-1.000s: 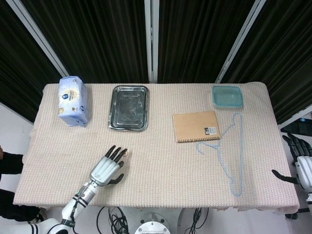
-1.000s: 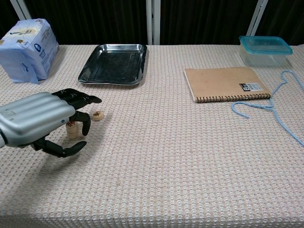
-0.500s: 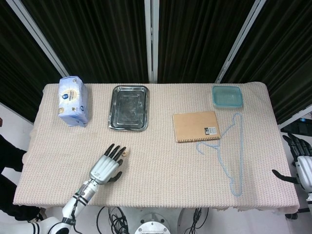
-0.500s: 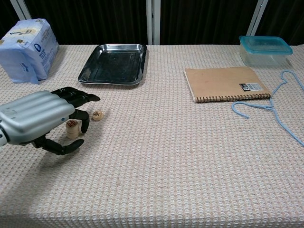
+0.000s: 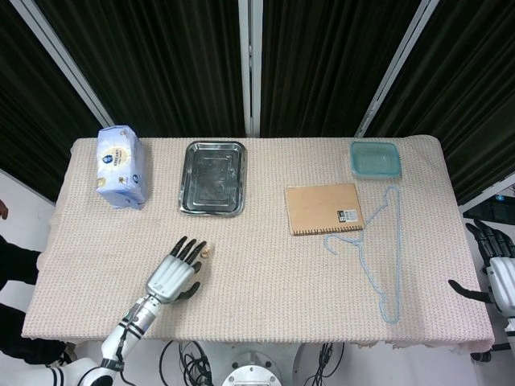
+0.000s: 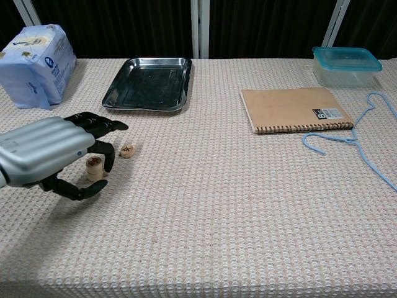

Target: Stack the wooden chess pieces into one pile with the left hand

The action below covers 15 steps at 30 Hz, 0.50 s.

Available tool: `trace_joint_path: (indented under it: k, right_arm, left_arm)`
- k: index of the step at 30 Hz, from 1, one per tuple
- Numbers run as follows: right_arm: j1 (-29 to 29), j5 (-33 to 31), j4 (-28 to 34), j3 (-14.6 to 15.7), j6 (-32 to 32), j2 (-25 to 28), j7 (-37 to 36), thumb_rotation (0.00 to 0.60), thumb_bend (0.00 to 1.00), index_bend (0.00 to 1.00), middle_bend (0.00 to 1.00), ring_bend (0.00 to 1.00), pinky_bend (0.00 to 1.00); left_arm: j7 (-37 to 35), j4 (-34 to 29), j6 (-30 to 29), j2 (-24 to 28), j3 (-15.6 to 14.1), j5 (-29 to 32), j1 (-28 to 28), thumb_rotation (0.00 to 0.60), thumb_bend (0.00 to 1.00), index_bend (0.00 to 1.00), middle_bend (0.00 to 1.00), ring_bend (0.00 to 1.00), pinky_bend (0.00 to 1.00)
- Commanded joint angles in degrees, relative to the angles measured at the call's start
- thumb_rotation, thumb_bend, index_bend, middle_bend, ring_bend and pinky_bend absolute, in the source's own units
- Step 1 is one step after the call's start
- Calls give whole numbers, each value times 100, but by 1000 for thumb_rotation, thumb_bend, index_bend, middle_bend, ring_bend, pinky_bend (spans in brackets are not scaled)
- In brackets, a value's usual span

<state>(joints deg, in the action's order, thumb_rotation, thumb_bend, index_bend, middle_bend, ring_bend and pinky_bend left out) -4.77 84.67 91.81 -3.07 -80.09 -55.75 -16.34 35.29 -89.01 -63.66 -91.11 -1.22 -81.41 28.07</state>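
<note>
Still around the small stack of wooden chess pieces (image 6: 94, 167), the left hand (image 6: 53, 155) sits spread and empty at table level, so next it must fetch the single piece (image 6: 126, 150) lying just beyond.

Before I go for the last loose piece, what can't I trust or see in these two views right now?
- Stack, chest view: piece count too small to tell. Head view: hidden under the left hand.
- Loose piece: marking too small in both views.
- Right hand: cut off by the head view's right edge, absent from chest view; open or closed unclear.
</note>
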Motion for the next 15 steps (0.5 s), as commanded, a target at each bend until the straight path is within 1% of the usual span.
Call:
trace_joint_path:
  k: [1, 15]
  right_arm:
    - [-2, 1, -1, -1, 0, -3, -1, 600, 75, 0, 0, 0, 0]
    - [-3, 0, 1, 2, 5, -6, 13, 600, 75, 0, 0, 0, 0]
  left_arm:
    - [6, -5, 6, 5, 5, 12, 3, 384, 404, 428, 0, 0, 0]
    - [-45, -35, 20, 48, 13, 56, 1, 384, 405, 429, 0, 0, 0]
